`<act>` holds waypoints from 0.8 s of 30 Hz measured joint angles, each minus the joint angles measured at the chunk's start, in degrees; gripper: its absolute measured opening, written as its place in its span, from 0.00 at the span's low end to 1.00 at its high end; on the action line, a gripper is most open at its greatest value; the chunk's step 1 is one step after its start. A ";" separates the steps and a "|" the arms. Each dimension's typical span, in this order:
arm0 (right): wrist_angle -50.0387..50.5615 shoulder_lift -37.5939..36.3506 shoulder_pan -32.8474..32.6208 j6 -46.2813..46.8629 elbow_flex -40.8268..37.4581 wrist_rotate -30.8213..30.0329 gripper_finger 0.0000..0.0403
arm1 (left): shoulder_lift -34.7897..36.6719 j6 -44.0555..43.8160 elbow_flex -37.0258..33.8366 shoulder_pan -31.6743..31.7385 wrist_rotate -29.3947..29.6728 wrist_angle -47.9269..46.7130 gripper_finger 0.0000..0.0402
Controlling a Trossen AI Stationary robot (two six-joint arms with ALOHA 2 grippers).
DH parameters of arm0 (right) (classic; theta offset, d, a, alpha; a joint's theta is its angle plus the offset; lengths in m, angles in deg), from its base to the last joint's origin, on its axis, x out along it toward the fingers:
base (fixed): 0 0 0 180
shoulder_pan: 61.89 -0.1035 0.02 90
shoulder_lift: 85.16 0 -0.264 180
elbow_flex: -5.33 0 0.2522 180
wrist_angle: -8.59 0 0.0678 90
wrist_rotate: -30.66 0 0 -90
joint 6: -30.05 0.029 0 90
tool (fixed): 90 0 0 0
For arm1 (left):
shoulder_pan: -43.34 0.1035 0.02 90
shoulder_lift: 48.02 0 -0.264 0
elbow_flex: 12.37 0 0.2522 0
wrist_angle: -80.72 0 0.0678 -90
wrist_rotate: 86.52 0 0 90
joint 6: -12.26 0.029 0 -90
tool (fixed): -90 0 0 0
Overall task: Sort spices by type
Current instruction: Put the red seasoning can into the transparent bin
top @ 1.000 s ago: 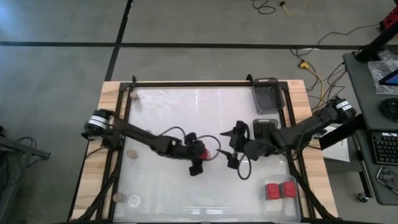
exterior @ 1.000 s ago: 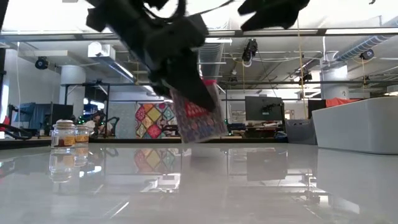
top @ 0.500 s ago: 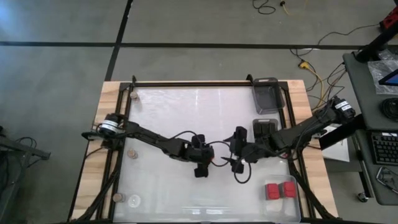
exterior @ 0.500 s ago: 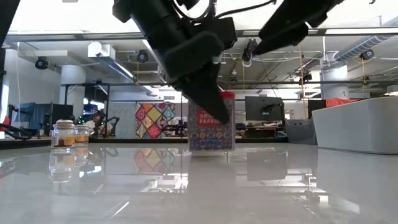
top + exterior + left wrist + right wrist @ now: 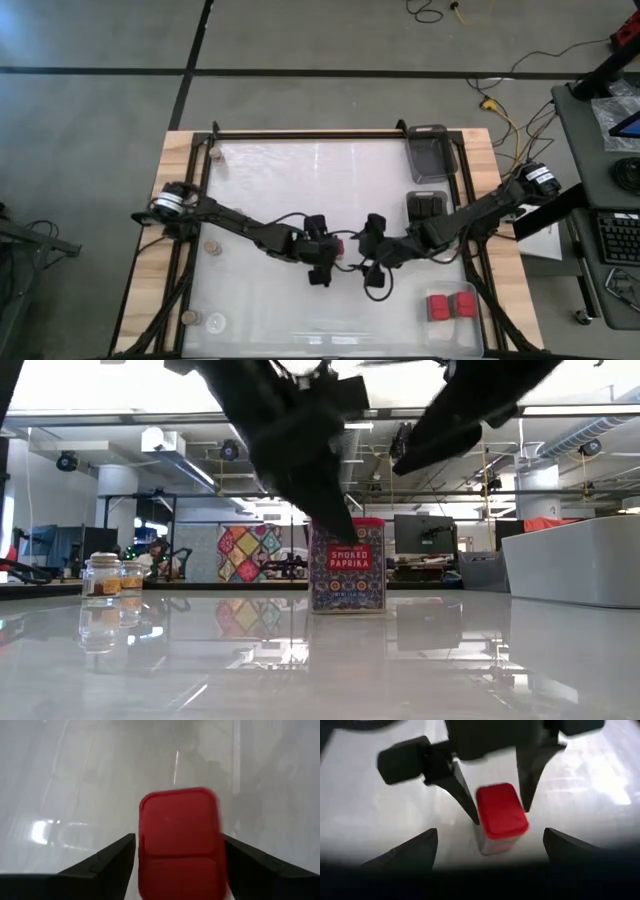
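A red-lidded spice tin labelled smoked paprika (image 5: 348,565) stands upright on its base on the white table top, near the middle (image 5: 339,243). My left gripper (image 5: 179,837) is open, slanting down over the tin with one finger on either side of the red lid (image 5: 180,835); narrow gaps show beside the lid. My right gripper (image 5: 490,832) is open too. It hangs just to the right of the tin (image 5: 501,815) and faces it, with nothing between its fingers.
Small jars (image 5: 211,246) stand along the table's left side, two near the front corner (image 5: 200,320) and one at the far corner (image 5: 213,155). Two red blocks (image 5: 450,305) lie at the front right. Dark trays (image 5: 428,152) sit on the right side.
My left gripper has brought the paprika tin down from a tilted, lifted hold, stood it upright on the table and opened off it. My right gripper has sunk and come in toward the tin.
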 joint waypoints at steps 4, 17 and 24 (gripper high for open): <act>-0.70 0.00 0.97 -0.94 1.17 1.35 0.88 | 3.71 0.05 -1.09 -2.28 0.24 0.65 0.66; -2.40 7.33 6.41 -3.91 7.54 12.42 0.88 | 26.19 -14.49 -24.47 -9.04 16.20 9.53 0.72; 9.43 15.58 7.93 -11.26 19.79 12.44 0.88 | 32.82 -24.63 -34.67 -9.57 16.11 13.62 0.72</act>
